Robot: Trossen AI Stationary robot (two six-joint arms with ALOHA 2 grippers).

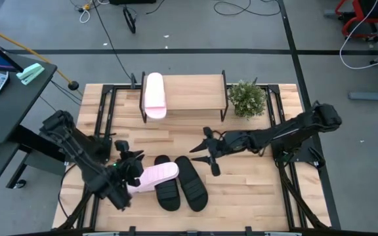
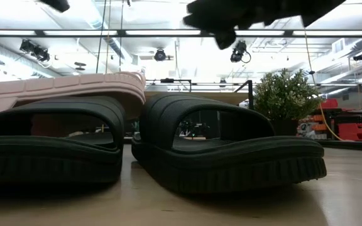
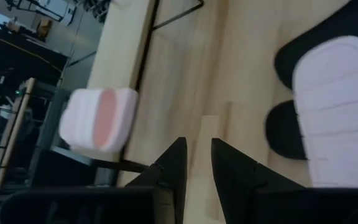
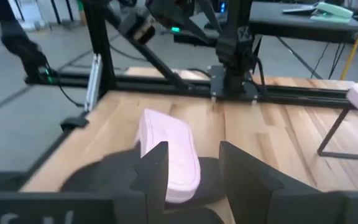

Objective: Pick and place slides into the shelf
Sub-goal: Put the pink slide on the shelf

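On the shelf [image 1: 189, 92], at the far edge of the slatted bench [image 1: 254, 190], one pale pink slide [image 1: 154, 95] is already lying at the left end of the plank, its toe overhanging the near side.

Remaining stock, near-left part of the bench: second pink slide [image 1: 155, 177], lying sole up and partly across the left black slide [image 1: 166, 187]; right black slide [image 1: 191, 182] sitting just beside its mate, both upright.

Left gripper [image 1: 128, 172]: hovering well above the bench, short of the second pink slide, fingers only narrowly parted in the left wrist view, holding nothing.

Right gripper [image 1: 205, 152]: hovering just past the black pair, fingers partly open, empty, pointing toward the pink slide.

Step judged in hand: one of four shelved, pickup of the second pink slide being lined up. Next move is calling for a descent over that slide, a grip across its sole edges, a lift clear of the black slide beneath, then carriage to the free plank beside the first.
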